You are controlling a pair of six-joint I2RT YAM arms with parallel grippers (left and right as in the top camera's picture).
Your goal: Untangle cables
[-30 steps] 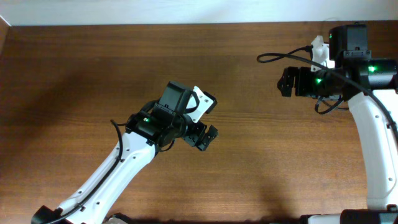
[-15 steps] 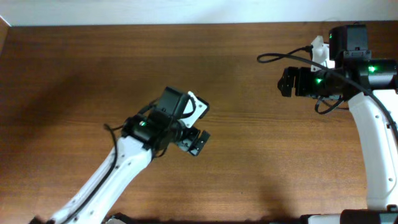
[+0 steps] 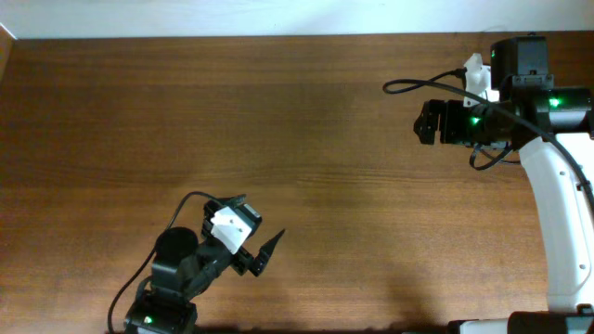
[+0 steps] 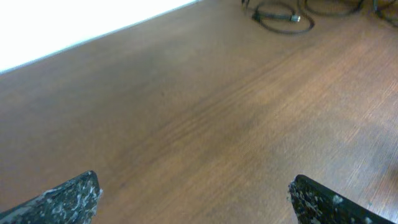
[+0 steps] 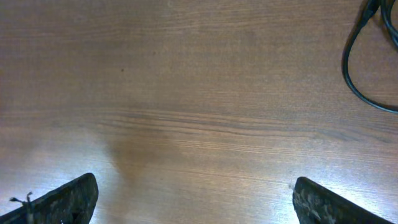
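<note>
1. While the right arm (image 3: 557, 213) stands at one side of the bench (image 3: 186, 111), we take it as our reference mark for every entry below.
2. Right gripper (image 3: 423, 122) (image 5: 194, 190): carried at the right arm's tip, over bare brown wood. Jaws wide apart, with nothing between them.
3. Left gripper (image 3: 264, 257) (image 4: 194, 193): well apart from the right arm, toward the opposite near corner of the bench. Jaws wide apart and empty.
4. Cables (image 5: 345, 62): thin, black, lying on the bench just beside the right arm's wrist, on its near side.
   - From the right wrist we see one open loop beside the right gripper, touching neither finger.
   - From the left wrist we see coils near the right arm with a small plug (image 4: 293, 18) resting on one ring. Further loops are cut off by the frame edge.
5. Condition of cables: we cannot tell whether the loops cross or knot. One end runs in under the right arm's wrist and is hidden there.
</note>
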